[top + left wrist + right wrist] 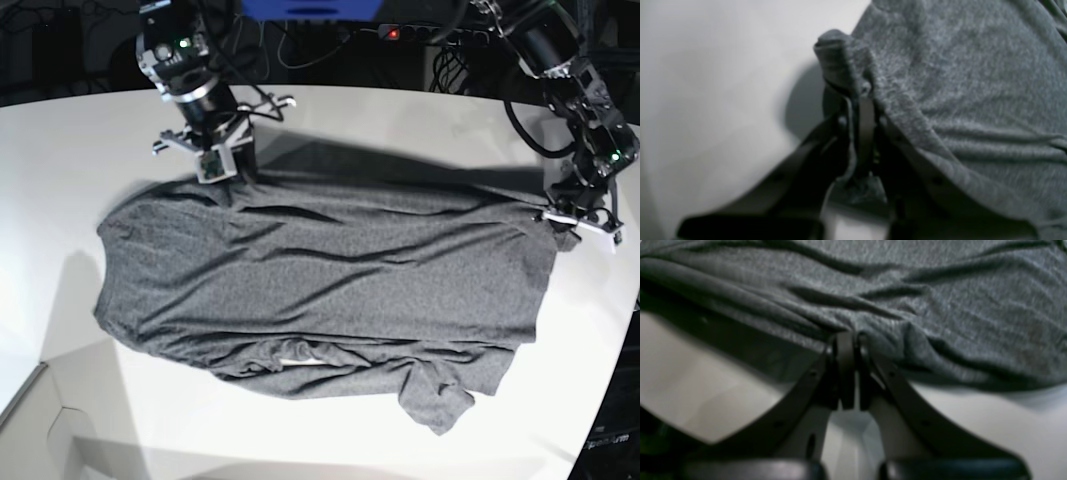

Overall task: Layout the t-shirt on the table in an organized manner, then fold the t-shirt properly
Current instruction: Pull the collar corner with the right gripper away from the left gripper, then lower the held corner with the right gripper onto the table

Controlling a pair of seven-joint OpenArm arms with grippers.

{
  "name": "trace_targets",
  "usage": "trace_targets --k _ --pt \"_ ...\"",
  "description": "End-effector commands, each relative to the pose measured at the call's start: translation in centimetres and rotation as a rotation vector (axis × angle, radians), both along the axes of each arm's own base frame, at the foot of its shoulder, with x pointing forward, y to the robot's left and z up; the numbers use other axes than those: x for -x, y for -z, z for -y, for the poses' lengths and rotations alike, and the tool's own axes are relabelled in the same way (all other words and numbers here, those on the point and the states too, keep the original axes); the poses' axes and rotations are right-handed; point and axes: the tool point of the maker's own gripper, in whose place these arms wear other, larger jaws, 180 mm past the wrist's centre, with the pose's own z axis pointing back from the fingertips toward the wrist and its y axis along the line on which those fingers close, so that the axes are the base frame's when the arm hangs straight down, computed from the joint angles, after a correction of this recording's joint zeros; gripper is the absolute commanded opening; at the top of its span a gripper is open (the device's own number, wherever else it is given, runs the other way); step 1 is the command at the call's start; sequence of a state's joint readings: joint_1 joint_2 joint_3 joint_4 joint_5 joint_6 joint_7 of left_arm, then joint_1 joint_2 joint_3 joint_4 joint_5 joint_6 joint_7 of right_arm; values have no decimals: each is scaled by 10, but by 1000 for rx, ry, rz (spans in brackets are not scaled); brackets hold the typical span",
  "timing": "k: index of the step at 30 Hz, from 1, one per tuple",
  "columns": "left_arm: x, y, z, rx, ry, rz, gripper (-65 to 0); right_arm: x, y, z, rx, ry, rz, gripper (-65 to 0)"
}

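The dark grey t-shirt lies spread across the white table, wrinkled, with a sleeve bunched along its near edge. At the shirt's far-left edge, my right gripper is shut on the hem; the wrist view shows the fabric puckering into the closed fingertips. On the right side, my left gripper is shut on the shirt's corner. Its wrist view shows a fold of the cloth pinched and standing up above the closed tips.
The table's curved edge runs down the right side. A pale box flap sits at the near-left corner. Cables and a power strip lie behind the table's far edge.
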State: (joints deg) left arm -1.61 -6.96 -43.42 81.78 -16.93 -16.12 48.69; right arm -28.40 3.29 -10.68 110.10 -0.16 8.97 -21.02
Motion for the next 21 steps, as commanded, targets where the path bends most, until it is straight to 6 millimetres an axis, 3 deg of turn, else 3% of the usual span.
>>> trace_targets --k 1,6,15,21 --pt "-9 -16 -8 -28 -7 48 -649 0 -7 -3 -16 -2 26 -650" --pt "-6 -12 -8 -26 -6 38 -649 13 0 -7 -14 -21 -9 -650" --pt "-5 -9 -7 -22 -6 31 -649 55 14 -40 -39 -150 -94 -650" --pt "-4 -11 -10 -30 -5 30 -649 65 36 -40 -26 -157 -154 -650"
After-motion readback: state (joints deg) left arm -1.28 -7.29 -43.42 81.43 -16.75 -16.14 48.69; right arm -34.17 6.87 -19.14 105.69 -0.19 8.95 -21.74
